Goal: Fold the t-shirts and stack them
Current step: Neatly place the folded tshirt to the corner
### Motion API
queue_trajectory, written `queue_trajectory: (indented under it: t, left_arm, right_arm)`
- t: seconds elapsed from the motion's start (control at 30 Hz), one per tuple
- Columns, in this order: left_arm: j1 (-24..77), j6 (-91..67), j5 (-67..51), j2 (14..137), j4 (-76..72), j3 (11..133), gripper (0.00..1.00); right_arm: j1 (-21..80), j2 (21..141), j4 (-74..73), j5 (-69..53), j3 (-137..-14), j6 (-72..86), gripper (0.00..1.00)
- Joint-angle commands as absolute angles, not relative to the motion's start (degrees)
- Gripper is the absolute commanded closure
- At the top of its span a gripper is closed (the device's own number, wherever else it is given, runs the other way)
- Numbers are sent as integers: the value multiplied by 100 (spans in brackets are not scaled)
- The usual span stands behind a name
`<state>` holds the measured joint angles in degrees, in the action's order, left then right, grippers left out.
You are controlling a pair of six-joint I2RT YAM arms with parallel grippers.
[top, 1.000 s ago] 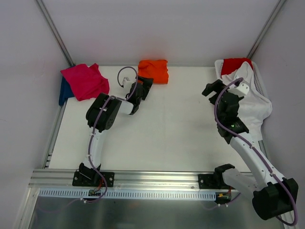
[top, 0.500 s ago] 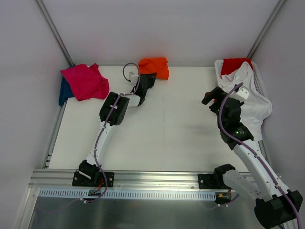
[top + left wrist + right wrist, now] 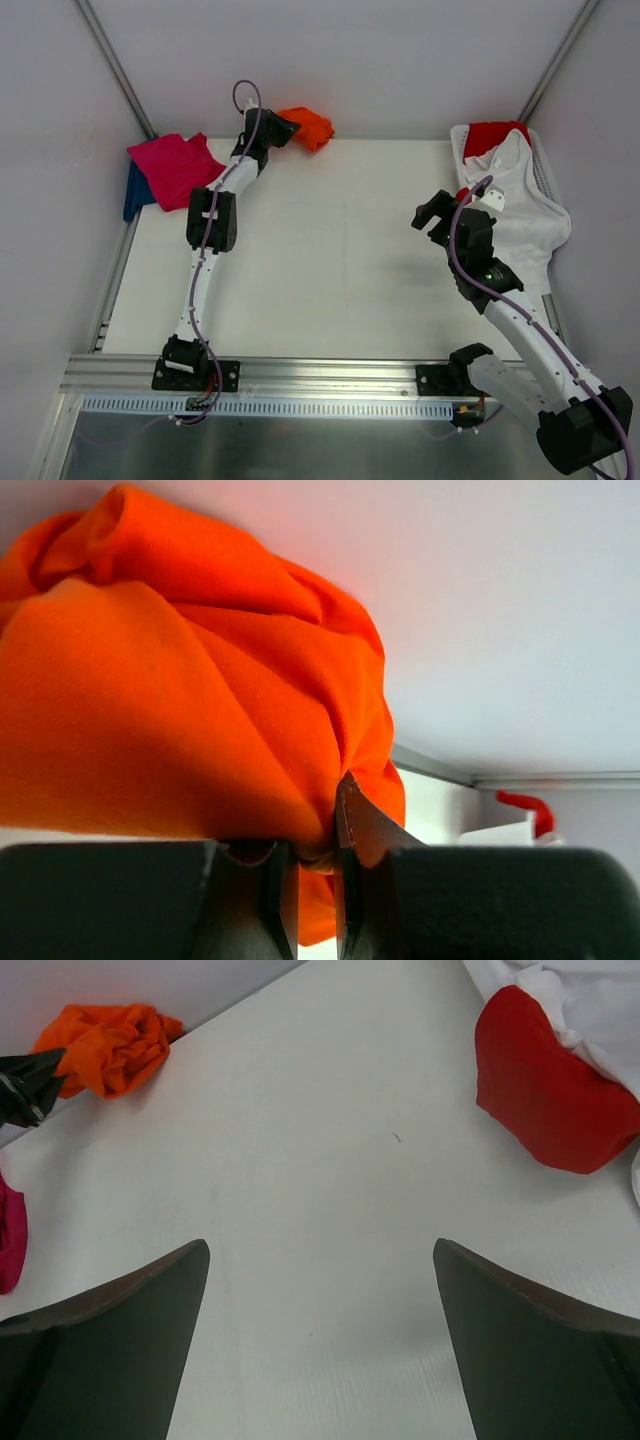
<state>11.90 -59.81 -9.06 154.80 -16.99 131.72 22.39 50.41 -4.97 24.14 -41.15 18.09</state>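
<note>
At the near edge of the bench [image 3: 340, 290], the 2 arms were bolted side by side. A little farther in, on the right half, the right claw [image 3: 430, 212] hovered over bare bench with its 2 fingers [image 3: 120, 1330] spread wide and nothing between them. Just beyond it and to the right, a white t-shirt [image 3: 530, 215] lay draped over a white plastic basket [image 3: 546, 172] at the bench's right side. A red t-shirt [image 3: 492, 135] bulged out at the basket's far end, partly under the white one. The right claw was near these but touched neither.

On the left half, the left arm [image 3: 205, 250] reached nearly straight from its base to the far edge. Left of its forearm, a magenta-pink t-shirt [image 3: 180, 170] lay rumpled in the far left corner. It lay on top of a dark blue t-shirt [image 3: 134, 192], of which only a strip showed at the bench's left edge.

Farthest out, at the back wall [image 3: 380, 60], the left claw [image 3: 287, 124] was pinching the bright orange t-shirt [image 3: 310, 128]. From the left wrist view, the fingertips [image 3: 282, 905] were pressed together on a fold of orange cloth, and the rest of the shirt bunched in a crumpled mass above them. Whether the shirt hung clear of the bench or touched it could not be told. It was well apart from the magenta-pink t-shirt and from the basket.
</note>
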Motion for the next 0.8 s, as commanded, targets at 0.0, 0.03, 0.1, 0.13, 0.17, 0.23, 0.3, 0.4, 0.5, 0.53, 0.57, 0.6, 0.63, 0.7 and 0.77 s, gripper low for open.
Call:
queue_trajectory:
  t: [0.0,0.03,0.1,0.13,0.17,0.23,0.3,0.4,0.5,0.53,0.57,0.6,0.63,0.7,0.77]
  left_arm:
    - [748,-4282,-1519,14452,-459,13668,100]
    - [677,-3889,-1555,14301,-361,13571,100]
    - [441,-3578,-1739,13889,-37,13308,100]
    - [361,-3368,-1784,13739,121,13133,100]
    - [273,-3288,-1828,13563,184,12722,100]
    - [63,-3095,-1811,13027,316,12046,100]
    - [35,-2866,-1679,12474,430,11647,100]
    - [-193,-2331,-1380,11814,668,10970,100]
    - [-439,-2145,-1424,11321,747,10416,100]
    - [-509,-2127,-1441,11216,782,10285,100]
    - [-675,-2127,-1476,10997,843,10005,100]
    - [-764,-2136,-1494,10882,870,9863,100]
    - [-852,-2127,-1503,10776,879,9687,100]
    - [-1045,-2040,-1389,10425,870,9230,100]
    - [-1220,-1960,-1319,10179,879,8862,100]
  right_arm:
    - [2303,4975,-229,2215,-4052,2030,1]
    - [2311,4966,-176,2189,-4017,2039,1]
    - [2320,4957,-132,2092,-3982,2074,0]
    - [2320,4948,-88,2074,-3947,2092,0]
    - [2329,4940,-62,2039,-3920,2092,0]
    - [2320,4931,-35,2004,-3850,2109,1]
    - [2320,4948,130,1960,-3806,2101,1]
    - [2329,5027,158,1837,-3788,2101,1]
    - [2329,5054,193,1697,-3762,2153,1]
    - [2320,5054,219,1653,-3744,2153,1]
    - [2329,5054,228,1626,-3727,2179,1]
    - [2320,5054,229,1609,-3709,2180,1]
    - [2329,5062,237,1600,-3700,2188,1]
    - [2320,5080,246,1512,-3700,2188,1]
    - [2329,5063,237,1433,-3691,2188,1]
